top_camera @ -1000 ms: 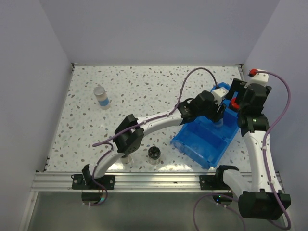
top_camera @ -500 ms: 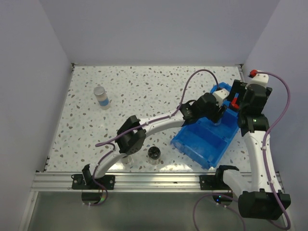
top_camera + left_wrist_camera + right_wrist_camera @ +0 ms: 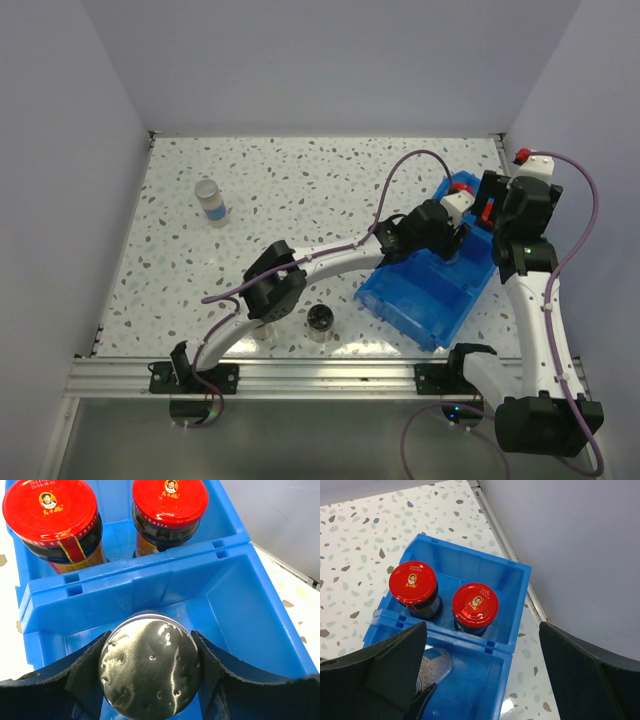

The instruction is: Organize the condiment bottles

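Silver-capped jar (image 3: 150,672), upright, sits pinched in the left gripper (image 3: 148,666) down inside the blue bin's (image 3: 235,580) middle compartment, just near of the two red-capped jars (image 3: 50,510), while the right gripper (image 3: 490,680) hangs spread and empty above.

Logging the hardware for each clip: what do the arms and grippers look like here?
Both the left arm and right arm have white links with black joint housings. A purple cable loops along each. The right arm carries small red parts. The left gripper and right gripper have broad, black, curved fingers.
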You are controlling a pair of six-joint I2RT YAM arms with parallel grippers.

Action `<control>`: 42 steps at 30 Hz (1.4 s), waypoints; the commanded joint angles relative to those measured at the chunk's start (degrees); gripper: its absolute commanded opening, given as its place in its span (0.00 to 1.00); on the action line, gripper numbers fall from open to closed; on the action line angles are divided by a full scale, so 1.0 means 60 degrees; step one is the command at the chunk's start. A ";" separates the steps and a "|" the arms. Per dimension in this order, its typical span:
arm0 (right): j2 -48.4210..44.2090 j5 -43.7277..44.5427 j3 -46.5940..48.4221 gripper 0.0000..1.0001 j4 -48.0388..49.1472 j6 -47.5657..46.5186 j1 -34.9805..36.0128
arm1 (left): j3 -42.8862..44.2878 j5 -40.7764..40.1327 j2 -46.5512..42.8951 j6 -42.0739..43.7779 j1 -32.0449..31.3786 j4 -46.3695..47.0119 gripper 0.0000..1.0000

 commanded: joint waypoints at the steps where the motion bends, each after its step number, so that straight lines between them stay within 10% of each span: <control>1: -0.0001 -0.0464 0.0093 0.99 0.1037 0.0337 0.0163 | -0.0030 0.0578 -0.0637 0.0353 -0.0647 0.0547 0.65; 8: -0.0001 -0.0420 0.0063 0.99 0.1081 0.0278 0.0148 | -0.0089 0.0578 -0.0798 0.0221 -0.0647 0.0547 0.83; 19: 0.0014 -0.0639 -0.0010 0.99 0.1140 0.0190 0.0163 | -0.0879 0.0154 -0.1938 0.0162 -0.0647 0.1307 0.85; 28: 0.0277 -0.1532 0.0004 0.99 0.1038 -0.0176 0.0148 | -0.4290 -0.0945 -0.4822 0.0367 -0.0253 0.2846 0.88; 42: 0.0028 -0.8061 -0.0288 0.99 0.0100 -0.2563 0.0163 | -0.9418 -0.2717 -1.0475 0.0543 0.2118 0.1940 0.91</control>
